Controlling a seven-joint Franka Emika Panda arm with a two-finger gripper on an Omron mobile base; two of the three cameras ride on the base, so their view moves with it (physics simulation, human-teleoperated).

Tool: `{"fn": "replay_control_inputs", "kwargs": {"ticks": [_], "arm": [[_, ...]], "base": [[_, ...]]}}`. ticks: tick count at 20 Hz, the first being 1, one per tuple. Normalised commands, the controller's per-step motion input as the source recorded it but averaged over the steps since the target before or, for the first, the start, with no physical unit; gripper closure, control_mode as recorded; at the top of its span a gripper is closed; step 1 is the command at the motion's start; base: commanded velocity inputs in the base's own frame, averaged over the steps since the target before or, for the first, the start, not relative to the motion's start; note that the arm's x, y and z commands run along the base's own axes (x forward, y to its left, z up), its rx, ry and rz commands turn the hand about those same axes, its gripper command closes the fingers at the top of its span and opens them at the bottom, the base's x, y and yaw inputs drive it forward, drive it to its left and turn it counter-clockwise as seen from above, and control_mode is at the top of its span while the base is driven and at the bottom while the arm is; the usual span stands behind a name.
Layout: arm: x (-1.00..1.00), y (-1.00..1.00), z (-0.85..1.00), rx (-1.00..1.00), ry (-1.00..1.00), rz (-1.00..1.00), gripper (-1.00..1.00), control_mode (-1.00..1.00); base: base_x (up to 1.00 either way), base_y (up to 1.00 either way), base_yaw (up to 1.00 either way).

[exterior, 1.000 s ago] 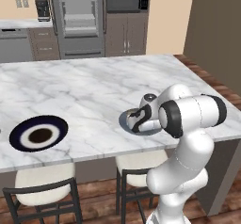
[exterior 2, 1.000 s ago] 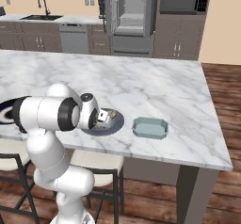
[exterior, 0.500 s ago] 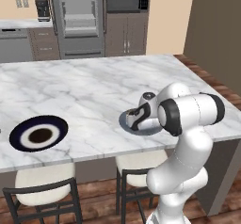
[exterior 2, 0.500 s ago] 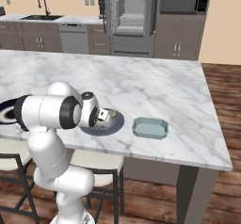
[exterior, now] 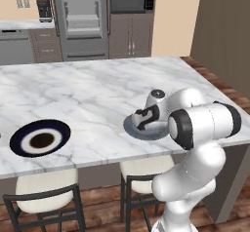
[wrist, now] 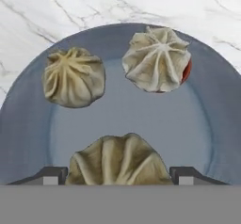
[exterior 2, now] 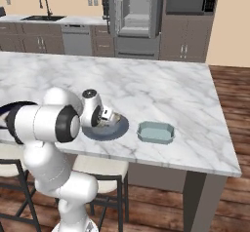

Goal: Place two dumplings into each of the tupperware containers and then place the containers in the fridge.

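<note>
1. Of three dumplings, beige-tan with pleated, wrinkled tops, two lie on a flat grey-blue round plate (wrist: 207, 124) on the white marble table (exterior: 88, 89), and the third is held just above the plate.
2. In the hand view, one dumpling (wrist: 74, 76) is at 10 o'clock, another (wrist: 156, 58) at 1 o'clock, and the third dumpling (wrist: 118, 163) at 6 o'clock.
3. The end effector (wrist: 118, 175) is closed, one fingertip on each side of the third dumpling, holding it.
4. A pale teal translucent tupperware container (exterior 2: 155, 132) lies empty just beside the plate.
5. The fridge (exterior 2: 134, 19) stands open, far behind.

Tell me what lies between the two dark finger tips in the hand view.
A wrinkled beige dumpling sits between the gripper's two dark finger tips, just above the flat grey-blue round plate, in the hand view.
</note>
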Motion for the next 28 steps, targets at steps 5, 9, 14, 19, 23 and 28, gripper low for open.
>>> {"fn": "replay_control_inputs", "kwargs": {"ticks": [5,9,14,19,23,28], "arm": [[-0.55,-0.01,1.00,0.00,-0.08,0.00,1.00,-1.00],[-0.98,-0.01,0.99,0.00,-0.07,0.00,1.00,-1.00],[-0.86,0.00,0.99,0.00,-0.01,0.00,1.00,-1.00],[-0.51,-0.09,0.80,0.00,0.01,0.00,1.00,-1.00],[-0.11,-0.12,0.51,0.00,0.00,0.00,1.00,-1.00],[-0.35,-0.01,0.29,0.00,0.08,0.00,1.00,-1.00]], "base": [[0.00,0.00,0.00],[0.00,0.00,0.00],[0.00,0.00,0.00],[0.00,0.00,0.00],[0.00,0.00,0.00],[0.00,0.00,0.00]]}}
